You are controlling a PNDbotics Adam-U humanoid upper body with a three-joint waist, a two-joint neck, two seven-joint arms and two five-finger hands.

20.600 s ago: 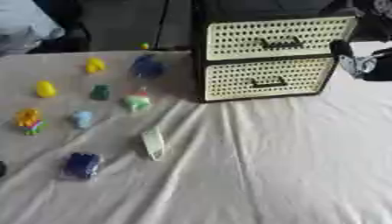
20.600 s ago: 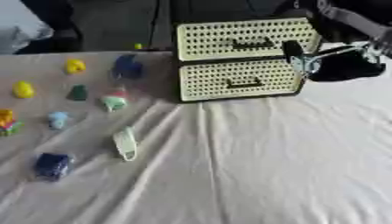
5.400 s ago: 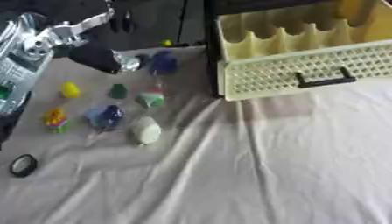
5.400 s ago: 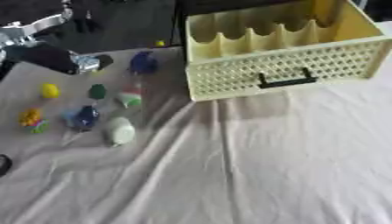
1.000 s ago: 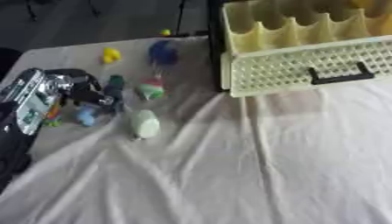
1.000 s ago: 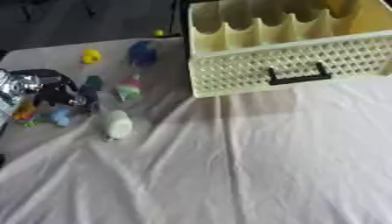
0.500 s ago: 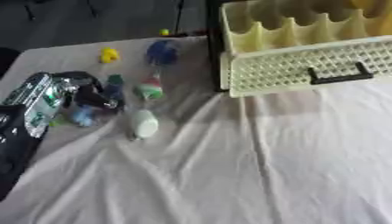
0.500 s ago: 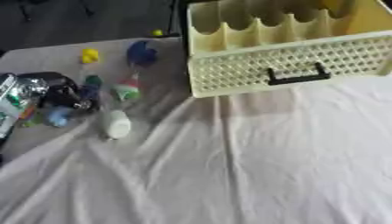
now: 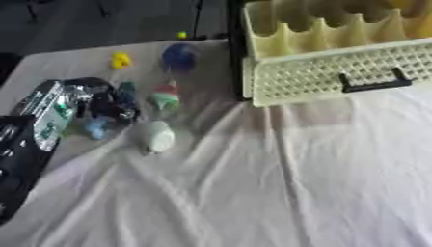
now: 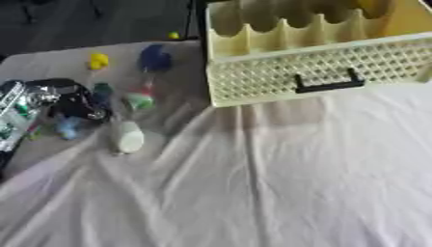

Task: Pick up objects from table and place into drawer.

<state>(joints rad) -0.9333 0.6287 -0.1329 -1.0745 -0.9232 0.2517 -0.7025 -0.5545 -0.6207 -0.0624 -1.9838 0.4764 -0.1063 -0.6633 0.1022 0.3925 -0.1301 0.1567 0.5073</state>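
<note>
- The left hand (image 9: 100, 103) had pushed further in from the nine o'clock edge over the last second and now lay low among the small toys at about ten o'clock on the cloth.
- Its dark fingers appeared curled down over something near a small light-blue piece (image 9: 94, 129), but the blur hid whether they had closed on anything; I could not tell how far open the hand was or what it had, if anything.
- The other toys had not moved in that second: the pale oval one (image 9: 158, 137) just at the hand's four o'clock, the green-and-red one (image 9: 165, 98) beside it at three o'clock, the dark green piece (image 9: 126, 88) touching or almost touching the fingers, the blue toy (image 9: 178, 56) and the yellow toy (image 9: 121, 60) further off at twelve to one o'clock.
- The drawer (image 9: 337, 67) stood pulled open at about two o'clock, well apart from the hand, its compartments showing nothing I could make out from the table.
- The right hand was not in either view.
- Judged from this, the pick was only being attempted; the carry across to the drawer remained undone, and nearly every toy lay on the cloth.
</note>
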